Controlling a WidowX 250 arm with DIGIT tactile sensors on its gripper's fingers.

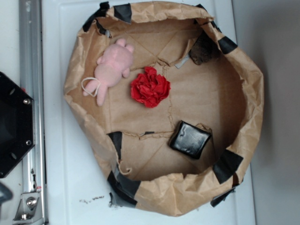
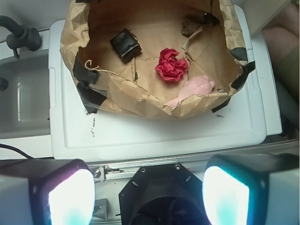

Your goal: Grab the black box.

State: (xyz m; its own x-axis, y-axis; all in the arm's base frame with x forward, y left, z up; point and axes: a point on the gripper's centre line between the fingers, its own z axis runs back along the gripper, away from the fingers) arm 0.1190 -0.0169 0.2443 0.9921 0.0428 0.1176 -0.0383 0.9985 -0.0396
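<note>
The black box (image 1: 190, 139) is small, glossy and squarish. It lies on the floor of a brown paper basin (image 1: 255, 98), at its lower right in the exterior view. In the wrist view the black box (image 2: 125, 44) sits at the basin's upper left. My gripper (image 2: 149, 197) is open and empty, its two fingers wide apart at the bottom of the wrist view, far from the box and over the robot's black base (image 2: 159, 194). The gripper does not show in the exterior view.
A red flower (image 1: 150, 87) lies mid-basin and a pink plush toy (image 1: 111, 69) at its left. A dull dark brown lump (image 1: 204, 48) sits at the far right rim. Black tape patches (image 1: 228, 165) mark the paper wall. The basin stands on a white tray (image 2: 154, 133); a metal rail (image 1: 30, 93) runs along the left.
</note>
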